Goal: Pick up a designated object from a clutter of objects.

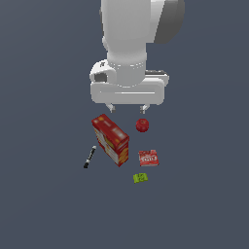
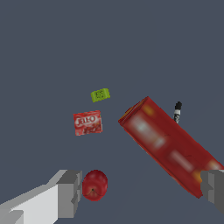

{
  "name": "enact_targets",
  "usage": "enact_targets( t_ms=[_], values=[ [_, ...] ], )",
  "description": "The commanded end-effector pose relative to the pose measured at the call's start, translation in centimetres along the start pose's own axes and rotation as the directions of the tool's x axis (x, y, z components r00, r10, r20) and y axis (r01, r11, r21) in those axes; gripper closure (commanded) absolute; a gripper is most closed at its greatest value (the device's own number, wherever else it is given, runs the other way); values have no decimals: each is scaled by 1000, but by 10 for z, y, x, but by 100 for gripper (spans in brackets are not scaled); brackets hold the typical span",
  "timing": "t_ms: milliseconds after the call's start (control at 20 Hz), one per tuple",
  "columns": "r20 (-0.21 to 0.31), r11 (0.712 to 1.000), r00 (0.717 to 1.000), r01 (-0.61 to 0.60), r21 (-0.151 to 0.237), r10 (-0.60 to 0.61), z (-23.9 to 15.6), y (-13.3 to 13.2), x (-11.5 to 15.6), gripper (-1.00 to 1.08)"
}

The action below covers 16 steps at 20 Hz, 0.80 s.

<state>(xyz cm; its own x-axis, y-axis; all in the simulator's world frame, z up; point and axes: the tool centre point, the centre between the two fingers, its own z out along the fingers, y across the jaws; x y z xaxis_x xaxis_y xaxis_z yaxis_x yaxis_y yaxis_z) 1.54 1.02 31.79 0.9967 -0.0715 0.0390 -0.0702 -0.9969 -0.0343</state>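
Small red box [image 1: 148, 158] is lying flat on the grey floor [image 1: 44, 204] a little right of centre in the exterior view, its white label with red lettering facing up. It is sitting apart from everything else: the green block [image 1: 140, 178] is lying just below it in the frame, the ball [image 1: 142, 125] is resting above it, and the big carton [image 1: 111, 139] is standing upright to the exterior view's left of it, with a gap between. The marker [image 1: 89, 157] is lying further to the exterior view's left, beside the carton but not touching it.

The gripper [image 1: 128, 108] is hanging in the upper middle of the exterior frame, under the white arm [image 1: 131, 44], with its two short fingers [image 1: 111, 107] pointing down and standing wide apart, holding nothing. It is hovering above the ball and the upper end of the carton, well clear of the small red box.

In the wrist view the small red box [image 2: 88, 123] is showing left of centre, with the green block [image 2: 100, 94] just beyond it. The ball [image 2: 94, 185] is sitting right beside the inner face of one grey finger [image 2: 69, 194], and the carton [image 2: 168, 146] is stretching diagonally toward the other finger at the frame's edge. The marker [image 2: 177, 111] is peeking out behind the carton.
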Motion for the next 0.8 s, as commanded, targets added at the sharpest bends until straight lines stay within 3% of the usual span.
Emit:
enact_targets(
  t_ms=[0, 350, 750],
  values=[
    [1, 1000, 1000, -32, 0, 32, 5, -2, 2, -92],
    [6, 987, 987, -160, 0, 160, 27, -12, 8, -92],
    [11, 942, 942, -337, -4, 337, 58, -25, 16, -92]
  ],
)
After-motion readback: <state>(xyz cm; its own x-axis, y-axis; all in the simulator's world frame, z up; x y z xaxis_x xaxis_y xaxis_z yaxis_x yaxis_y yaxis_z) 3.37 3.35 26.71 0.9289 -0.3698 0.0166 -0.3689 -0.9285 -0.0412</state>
